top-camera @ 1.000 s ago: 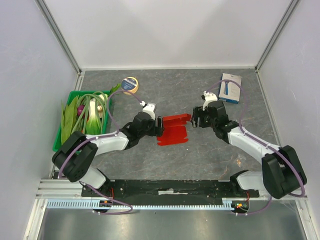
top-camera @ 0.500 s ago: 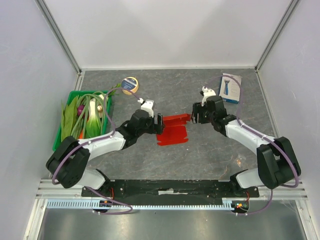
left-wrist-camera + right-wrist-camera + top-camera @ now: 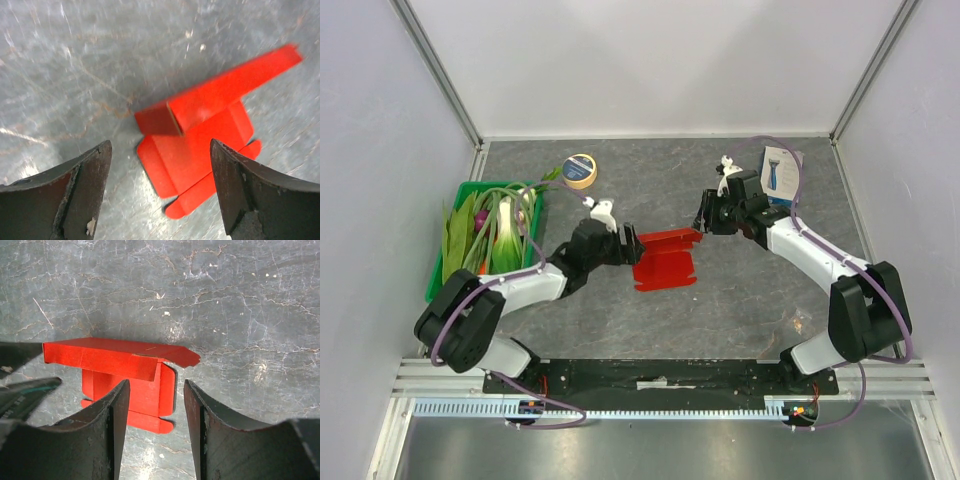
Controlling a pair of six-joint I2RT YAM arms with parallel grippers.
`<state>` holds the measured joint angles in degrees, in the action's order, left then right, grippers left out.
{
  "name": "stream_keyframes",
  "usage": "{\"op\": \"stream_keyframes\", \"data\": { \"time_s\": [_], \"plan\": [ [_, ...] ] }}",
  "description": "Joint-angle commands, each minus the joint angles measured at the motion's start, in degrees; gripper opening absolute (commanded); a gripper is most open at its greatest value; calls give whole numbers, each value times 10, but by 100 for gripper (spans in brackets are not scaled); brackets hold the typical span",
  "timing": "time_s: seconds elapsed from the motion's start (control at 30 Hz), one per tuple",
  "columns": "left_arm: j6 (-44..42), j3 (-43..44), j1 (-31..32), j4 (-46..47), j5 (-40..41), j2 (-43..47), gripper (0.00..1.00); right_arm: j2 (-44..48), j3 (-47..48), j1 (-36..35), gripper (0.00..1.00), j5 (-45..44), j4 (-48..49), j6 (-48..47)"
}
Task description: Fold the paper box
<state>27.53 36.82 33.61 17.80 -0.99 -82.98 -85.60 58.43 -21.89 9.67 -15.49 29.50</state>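
Both arms stay near the paper box (image 3: 665, 260); left gripper (image 3: 633, 246) gapes wide, right gripper (image 3: 704, 217) narrows, empty (flap unsupported), so the fold may spring open.

One paper box (image 3: 665, 258), what looks like one tape roll (image 3: 580, 170), one carton (image 3: 780, 175), one crate (image 3: 480, 186).

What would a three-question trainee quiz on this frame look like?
1. True or false: the left gripper grips the paper box.
2. Fill in: the green crate sits on the ___ arm's side.
3. Pick one. The paper box is: A) fully flat; B) partly folded, one panel raised; C) closed up.
Key: 1 false, its jaws are open and clear of the box. 2 left. 3 B.
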Motion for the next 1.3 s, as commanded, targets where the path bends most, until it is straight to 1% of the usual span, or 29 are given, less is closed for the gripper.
{"op": "stream_keyframes", "data": {
  "time_s": [0.0, 0.03, 0.1, 0.13, 0.17, 0.23, 0.27, 0.3, 0.37, 0.43, 0.47, 0.63, 0.73, 0.77, 0.8, 0.83, 0.9, 1.0, 1.03, 1.1, 1.13, 1.17, 1.2, 1.27],
  "plan": [
    [-62, -51, 59, 99, 115, -11, 86, 17, 13, -3, 55, -7, -11, 1],
    [-70, -54, 72, 119, 158, -20, 85, 18, 12, -3, 55, -14, -14, -1],
    [-100, -53, 111, 139, 214, -49, 83, 23, 11, -3, 55, -21, -17, -8],
    [-109, -51, 125, 158, 280, -60, 82, 25, 10, -3, 55, -24, -18, -10],
    [-116, -50, 143, 173, 301, -71, 80, 31, 9, -3, 55, -25, -22, -11],
    [-138, -48, 153, 209, 338, -106, 76, 38, 4, -3, 55, -32, -21, -15],
    [-143, -38, 158, 223, 349, -117, 69, 42, 2, -3, 55, -32, -20, -15],
    [-149, -32, 160, 228, 360, -139, 68, 44, -2, -3, 55, -33, -19, -15],
    [-150, -15, 160, 229, 391, -154, 67, 44, -4, -3, 55, -33, -19, -15],
    [-154, -13, 160, 243, 398, -161, 61, 45, -7, -10, 54, -33, -17, -15],
    [-161, -17, 161, 273, 398, -163, 59, 46, -6, -12, 54, -34, -17, -15],
    [-194, -6, 160, 300, 405, -184, 53, 26, 12, -41, 54, -29, -13, -28],
    [-201, -4, 160, 312, 405, -191, 47, 9, 26, -54, 59, -19, -11, -45],
    [-201, -4, 160, 318, 405, -197, 46, 4, 29, -56, 62, -17, -11, -51],
    [-207, -4, 161, 324, 404, -200, 43, 1, 38, -58, 63, -15, -11, -52],
    [-210, 4, 160, 321, 409, -205, 38, -6, 42, -57, 64, -12, -20, -52],
    [-214, 15, 161, 309, 415, -216, 34, -7, 53, -58, 64, -13, -28, -53],
    [-221, 28, 161, 304, 428, -227, 23, 5, 52, -59, 65, -23, -32, -46],
    [-223, 31, 161, 307, 437, -228, 15, 9, 51, -59, 65, -25, -37, -44],
    [-228, 30, 161, 309, 443, -226, 6, 11, 54, -58, 64, -29, -42, -24],
    [-229, 26, 162, 311, 457, -223, 2, 11, 55, -59, 62, -29, -47, -14],
    [-236, 21, 163, 325, 465, -221, 2, 13, 54, -61, 55, -29, -47, 3],
    [-240, 16, 163, 337, 475, -220, 2, 15, 51, -69, 51, -37, -46, 26],
    [-248, -1, 166, 372, 478, -218, 2, 18, 48, -82, 49, -51, -44, 39]
  ]
}}
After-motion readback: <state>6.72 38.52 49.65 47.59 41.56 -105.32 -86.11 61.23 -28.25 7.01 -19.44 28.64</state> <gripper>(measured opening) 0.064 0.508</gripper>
